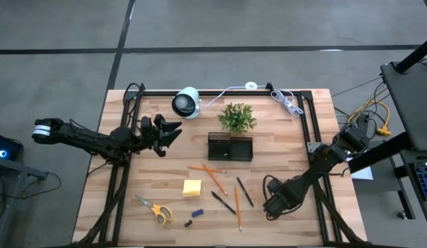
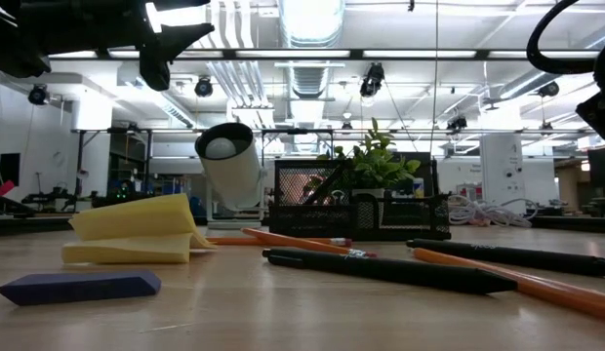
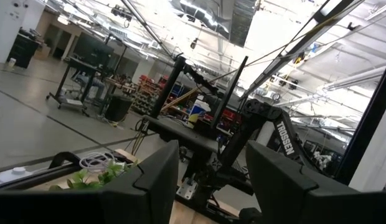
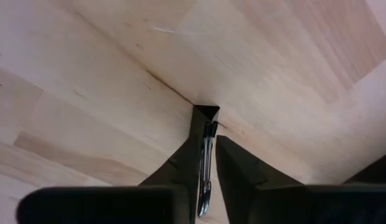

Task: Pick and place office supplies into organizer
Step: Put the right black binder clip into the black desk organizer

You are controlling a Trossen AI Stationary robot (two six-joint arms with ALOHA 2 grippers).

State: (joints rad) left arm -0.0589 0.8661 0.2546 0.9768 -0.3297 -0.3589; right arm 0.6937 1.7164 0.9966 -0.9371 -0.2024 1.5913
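My right gripper point(image 4: 210, 134) points down at the table near its near right part point(image 1: 271, 207), shut on a small black binder clip point(image 4: 205, 114). My left gripper point(image 3: 208, 186) is open and raised left of the organizer point(image 1: 230, 147), touching nothing point(image 1: 169, 131). The organizer is a black tray in front of the plant. Lying flat on the table are the yellow sticky-note pad point(image 1: 192, 187), yellow-handled scissors point(image 1: 155, 210), blue block point(image 1: 198, 213), orange pencils point(image 1: 213, 178), dark pens point(image 1: 224, 202) and a tiny dark clip point(image 1: 187, 223). My right gripper pinches the binder clip by its silver wire handles point(image 4: 208, 163), which run back between the two fingers. The fingers come from above, pointing down. The clip's black body point(image 4: 205, 114) sticks out past the fingertips, toward the wood; whether it touches the table, I cannot tell.
A green potted plant point(image 1: 236, 117) and a white round lamp point(image 1: 186, 102) stand behind the organizer. Black frame rails point(image 1: 306, 127) run along the table's far, left and right sides, with white cable point(image 1: 288, 103) at the far right corner. Bare wood lies between organizer and right arm.
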